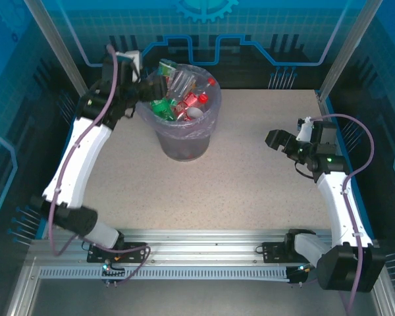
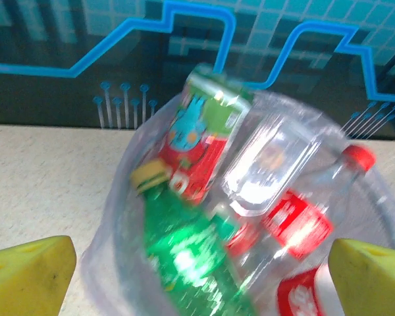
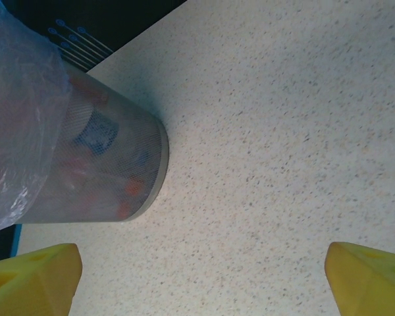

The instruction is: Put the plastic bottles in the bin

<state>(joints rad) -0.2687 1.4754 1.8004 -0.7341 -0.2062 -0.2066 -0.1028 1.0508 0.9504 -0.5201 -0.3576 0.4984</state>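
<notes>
The bin [image 1: 184,143], grey mesh with a lilac bag, stands at the back left of the table and holds several plastic bottles [image 1: 184,99]. My left gripper [image 1: 155,86] hovers over the bin's left rim. Seen from the left wrist, it [image 2: 201,283] is open, yellow fingertips [image 2: 26,273] wide apart. Below it in the bag [image 2: 112,217] lie a green bottle [image 2: 191,263], a red-labelled one [image 2: 296,224] and a clear one [image 2: 270,164]. My right gripper [image 1: 274,139] is open over bare table right of the bin. Its wrist view has the gripper [image 3: 201,283] empty and the bin [image 3: 105,164] at left.
The speckled table [image 1: 250,184] stretches between the bin and the right arm. Blue-lit panels and aluminium posts [image 1: 59,46] wall in the back and sides. A metal rail [image 1: 204,240] runs along the near edge by the arm bases.
</notes>
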